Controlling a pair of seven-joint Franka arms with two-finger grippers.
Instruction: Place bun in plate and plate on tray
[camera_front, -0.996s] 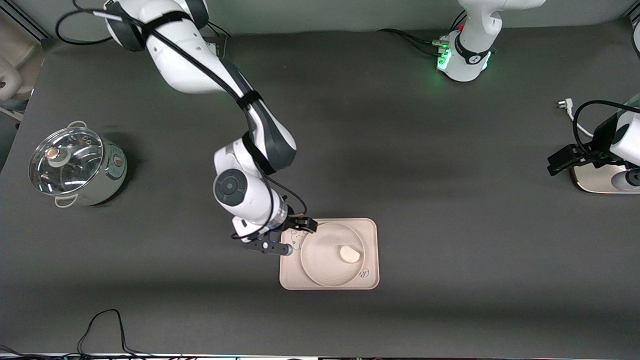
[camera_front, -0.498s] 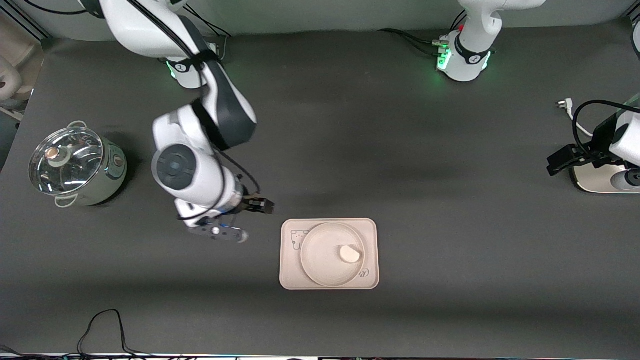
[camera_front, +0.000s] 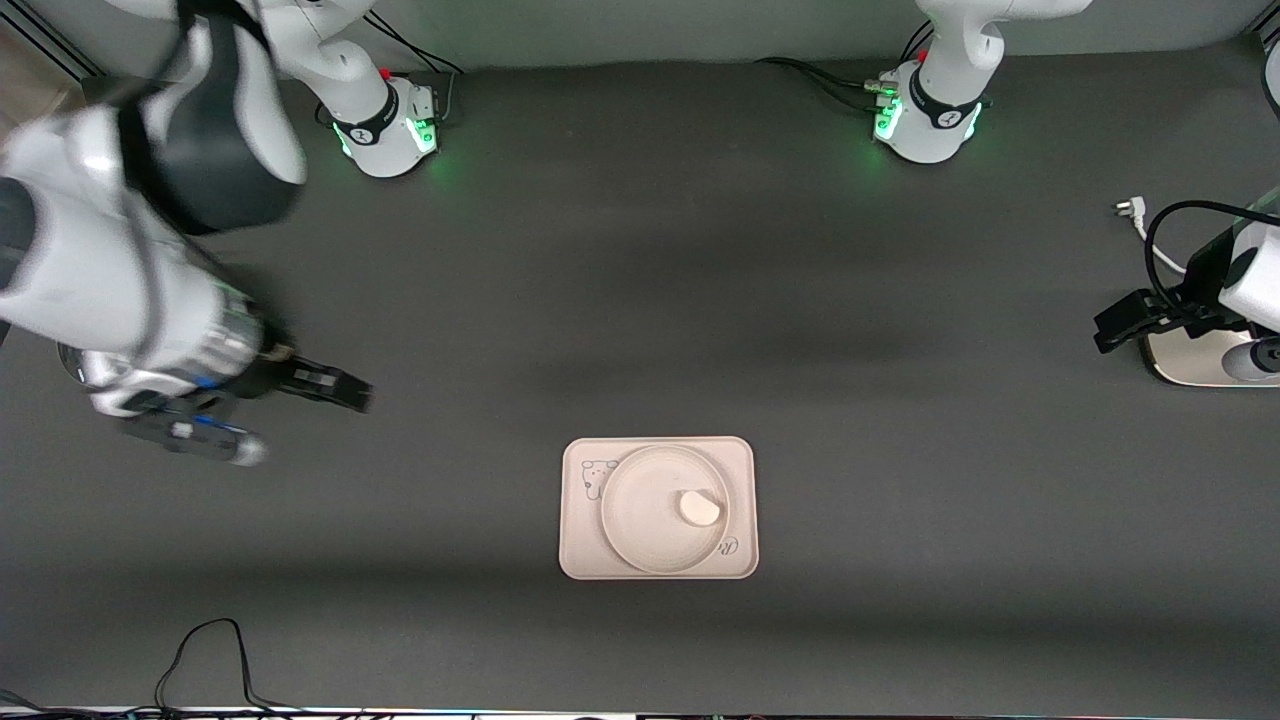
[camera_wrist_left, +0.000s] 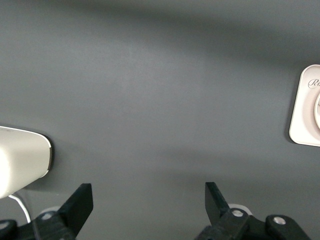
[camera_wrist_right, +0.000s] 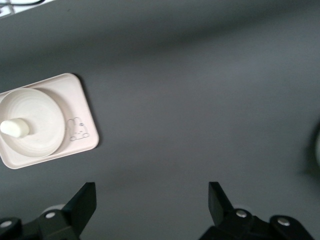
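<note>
where the bun lies, you find it inside the plate, resting on the plate's floor toward the left arm's end and touching nothing else. it is a small, smooth, white oval. the plate is round and cream-white with a raised rim, and it sits on the tray, covering most of it. the tray is a cream-pink rectangle with rounded corners; a small bear drawing shows on the bare strip at the right arm's end, and a bit of cursive lettering peeks out by the plate's rim at the corner nearest the front camera toward the left arm's end. the tray lies flat on the dark table, about midway between the two ends and fairly near the front camera.

your right gripper hangs in the air over bare table toward the right arm's end, well apart from the tray, with its two fingers spread wide and nothing between them. the right wrist view shows the tray, plate and bun off to one side, well clear of the fingers.

your left gripper waits at the left arm's end of the table, fingers apart and empty, just beside a pale rounded block. its wrist view shows only an edge of the tray.
</note>
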